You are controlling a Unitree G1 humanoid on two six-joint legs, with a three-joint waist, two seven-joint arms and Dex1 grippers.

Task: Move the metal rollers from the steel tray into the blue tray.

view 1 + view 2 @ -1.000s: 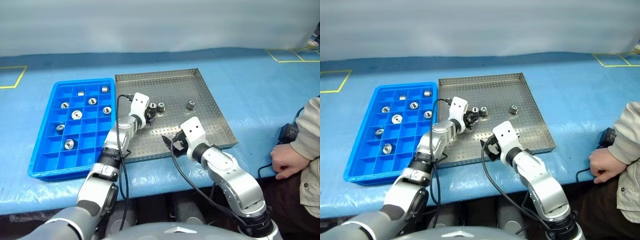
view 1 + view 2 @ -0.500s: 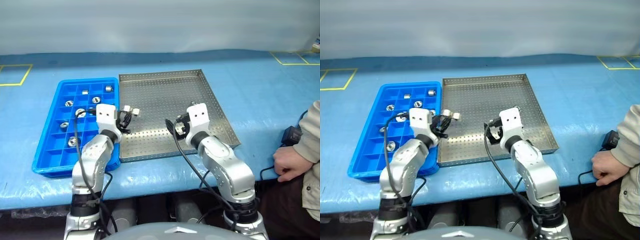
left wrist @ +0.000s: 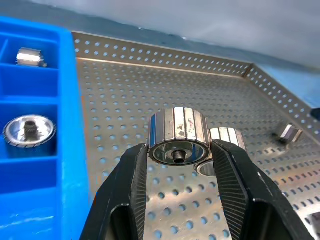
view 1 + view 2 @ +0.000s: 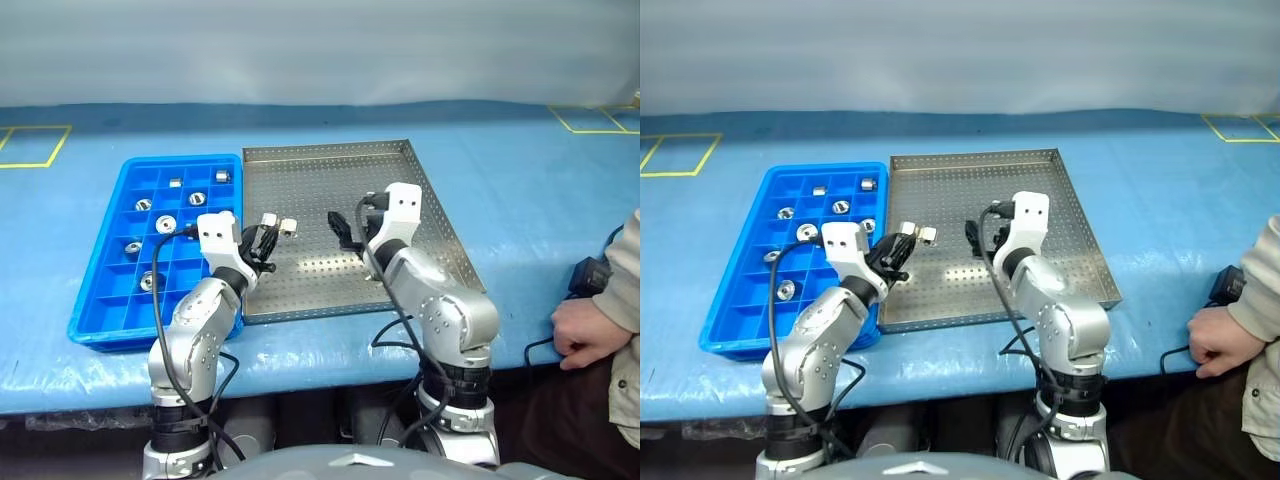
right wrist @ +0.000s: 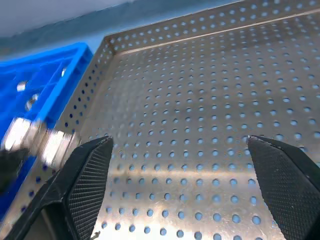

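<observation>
- Clearly clenched: left pincer point(image 3: 178, 165) on two metal rollers point(image 3: 178, 134), raised above the left part of the steel tray point(image 4: 430, 205), beside the blue tray point(image 4: 100, 290).
- Spread wide with nothing between its fingers: right pincer point(image 5: 180, 165), over the middle of the steel tray's perforated floor.
- Lying in separate compartments in the upper half of the blue tray: several other rollers point(image 4: 145, 204).
- Resting at the right frame edge on the blue worktop point(image 4: 520, 180): a person's hand point(image 4: 580, 330).

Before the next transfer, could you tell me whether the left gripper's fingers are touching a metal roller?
Touching. The left wrist view shows the left gripper with both fingers pressed against a metal roller.
</observation>
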